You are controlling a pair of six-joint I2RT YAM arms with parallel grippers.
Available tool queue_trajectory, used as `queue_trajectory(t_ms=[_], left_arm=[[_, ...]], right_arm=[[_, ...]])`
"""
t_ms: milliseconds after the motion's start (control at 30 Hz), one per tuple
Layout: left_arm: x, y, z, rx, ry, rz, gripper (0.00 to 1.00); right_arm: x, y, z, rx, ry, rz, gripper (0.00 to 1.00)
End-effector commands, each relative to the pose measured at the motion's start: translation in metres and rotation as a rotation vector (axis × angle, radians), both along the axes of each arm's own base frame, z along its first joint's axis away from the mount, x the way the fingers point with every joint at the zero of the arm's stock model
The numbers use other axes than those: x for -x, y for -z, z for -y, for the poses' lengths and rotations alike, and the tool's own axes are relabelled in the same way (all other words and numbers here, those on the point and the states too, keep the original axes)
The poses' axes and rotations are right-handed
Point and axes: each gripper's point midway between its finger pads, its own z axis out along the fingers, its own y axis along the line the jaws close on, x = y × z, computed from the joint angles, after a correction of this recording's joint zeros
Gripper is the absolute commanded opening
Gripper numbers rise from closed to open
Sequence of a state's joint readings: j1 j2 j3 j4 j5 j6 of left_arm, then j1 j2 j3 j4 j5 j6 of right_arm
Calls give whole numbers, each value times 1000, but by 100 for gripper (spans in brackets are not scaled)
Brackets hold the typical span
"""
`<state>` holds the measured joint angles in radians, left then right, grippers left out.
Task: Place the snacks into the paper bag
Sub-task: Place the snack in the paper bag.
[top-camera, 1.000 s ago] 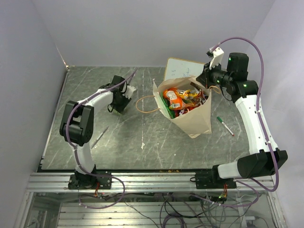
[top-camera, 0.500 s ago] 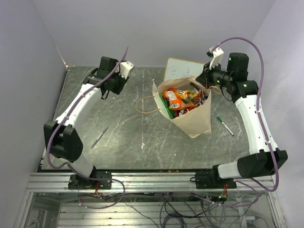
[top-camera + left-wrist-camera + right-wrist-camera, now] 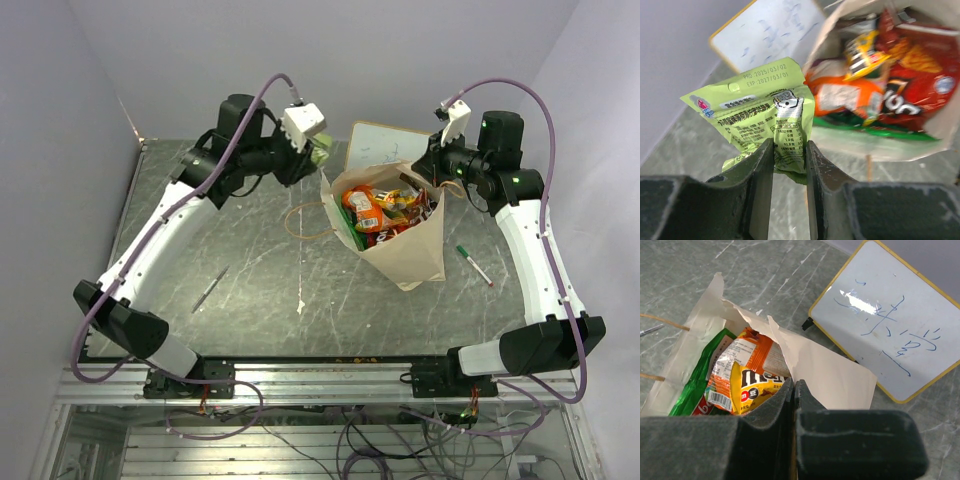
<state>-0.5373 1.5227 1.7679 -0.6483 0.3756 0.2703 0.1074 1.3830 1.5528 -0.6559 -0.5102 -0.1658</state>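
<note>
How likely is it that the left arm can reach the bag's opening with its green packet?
Probably yes. The left gripper holds the green packet just beside the paper bag, whose mouth gapes, pinched open by the right gripper, though packets crowd it.

Stamped near the top edge of the green packet [image 3: 765, 112] pinched in the left end effector [image 3: 789, 150]: "PRO: 2025/03/02" over "EXP: 2027/03/01". Below that, right above the fingertips, a white label and a small table of Chinese print with figures, too fine to read. Beyond that end effector to the right, inside the paper bag [image 3: 880, 149], large pale letters on a dark red packet [image 3: 920, 75], blurred, roughly "OC". Just ahead of the right end effector [image 3: 793, 390], brown "m" logo letters on a yellow packet [image 3: 757, 385], with a barcode on the orange packet [image 3: 740, 357] to its left. Farther ahead to the right, blue handwriting on the whiteboard [image 3: 890, 315], not legible.
</note>
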Motion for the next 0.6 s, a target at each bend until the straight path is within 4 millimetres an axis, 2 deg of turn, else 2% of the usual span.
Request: queue_trajectory(t_ms=[0,167,333,433,567], left_arm=[[28,-12,52,80,179,-44,23],[43,3,98,53,290,-75,22],[52,16,135,23,363,-57,22],[49,26,152,1,385,-50,22],[37,43,168,-25,386,-58,22]], right_arm=[[4,-6,-1,-17,-13,1,0],[2,-5,1,-13,4,0,0],[-7,-4,17,29,103,13,0],[-9,-3,23,45,139,17,0],[-6,-4,19,34,115,17,0]])
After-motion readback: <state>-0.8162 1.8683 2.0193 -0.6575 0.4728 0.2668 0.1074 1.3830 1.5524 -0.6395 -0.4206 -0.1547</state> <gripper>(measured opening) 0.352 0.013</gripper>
